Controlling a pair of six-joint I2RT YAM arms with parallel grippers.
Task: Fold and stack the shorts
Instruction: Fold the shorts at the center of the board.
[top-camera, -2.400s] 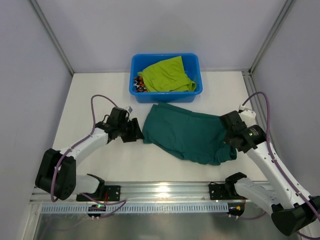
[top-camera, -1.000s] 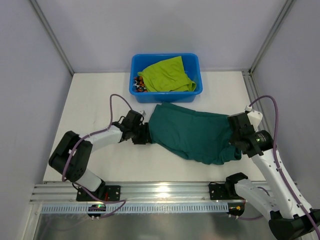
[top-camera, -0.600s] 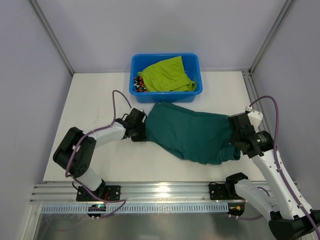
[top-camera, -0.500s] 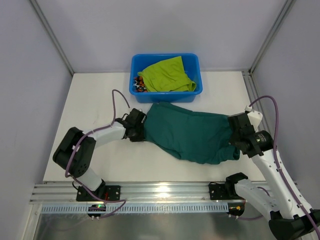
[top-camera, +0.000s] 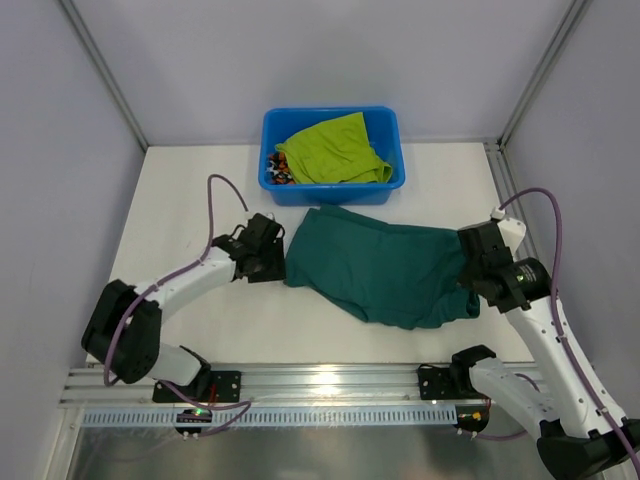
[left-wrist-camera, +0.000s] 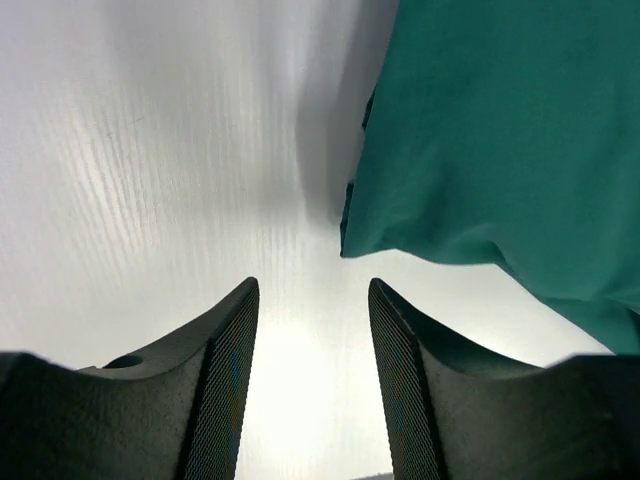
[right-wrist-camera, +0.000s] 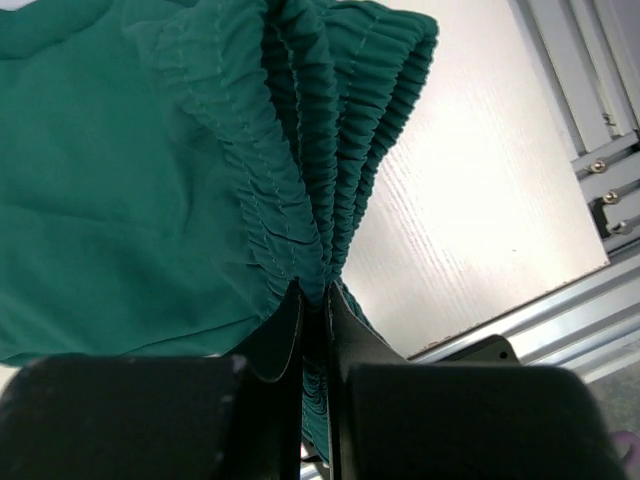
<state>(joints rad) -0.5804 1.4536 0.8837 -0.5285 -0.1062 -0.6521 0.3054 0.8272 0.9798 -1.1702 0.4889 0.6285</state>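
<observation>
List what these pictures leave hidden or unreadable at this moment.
- Top view: the camouflage shorts are almost wholly buried under the lime shorts in the blue tub; only a sliver shows.
- Left wrist view: the teal shorts run off the right edge, beyond the open left gripper.
- Top view: the right gripper, shut on the waistband, has its fingertips hidden beneath its own wrist.

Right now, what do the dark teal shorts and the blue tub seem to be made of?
Dark teal shorts: soft matte cloth, probably knit; it drapes and wrinkles, with a gathered, stitched elastic waistband. Blue tub: likely rigid moulded plastic, smooth with slight sheen.
</observation>
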